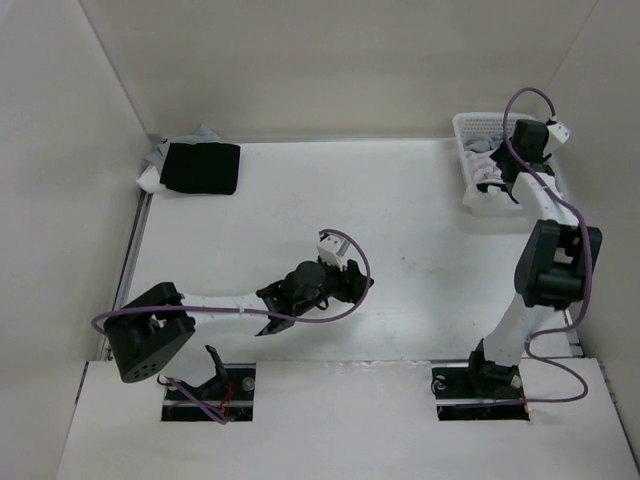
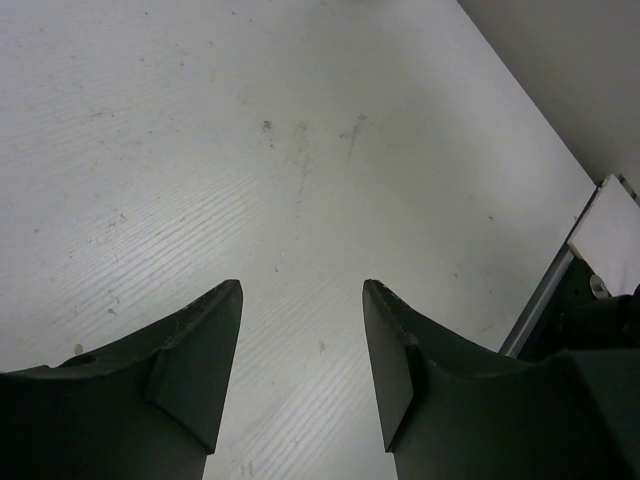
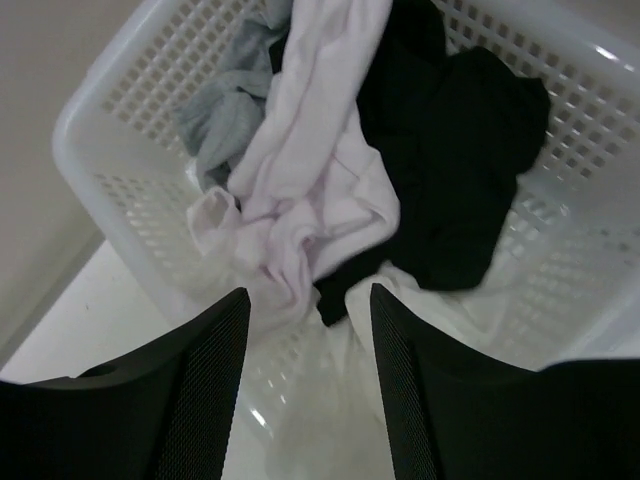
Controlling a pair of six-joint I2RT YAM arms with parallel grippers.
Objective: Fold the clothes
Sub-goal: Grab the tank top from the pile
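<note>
Place: a robotics lab test cell.
Enclosure: plain off-white panels (image 1: 350, 60) wall a scuffed white tabletop (image 1: 400, 200) on three sides.
Rig: two black-and-white arms, left arm (image 1: 230, 300) and right arm (image 1: 550, 265), bolted at the near edge and trailing purple cables (image 1: 362, 268).
Props: a white lattice basket (image 1: 466, 160) of crumpled clothes (image 3: 310, 180) in the far right corner; a folded black garment (image 1: 200, 168) at the far left.

White garment (image 3: 310, 190) crumpled in basket (image 3: 120, 110), lying between grey cloth (image 3: 215, 110) and black garment (image 3: 450, 150).

Basket (image 1: 465, 160) contents are largely obscured by the right arm (image 1: 545, 262) in the top view. In the right wrist view the white garment (image 3: 320, 120) is cut off by the top edge, so its full extent cannot be determined.
</note>
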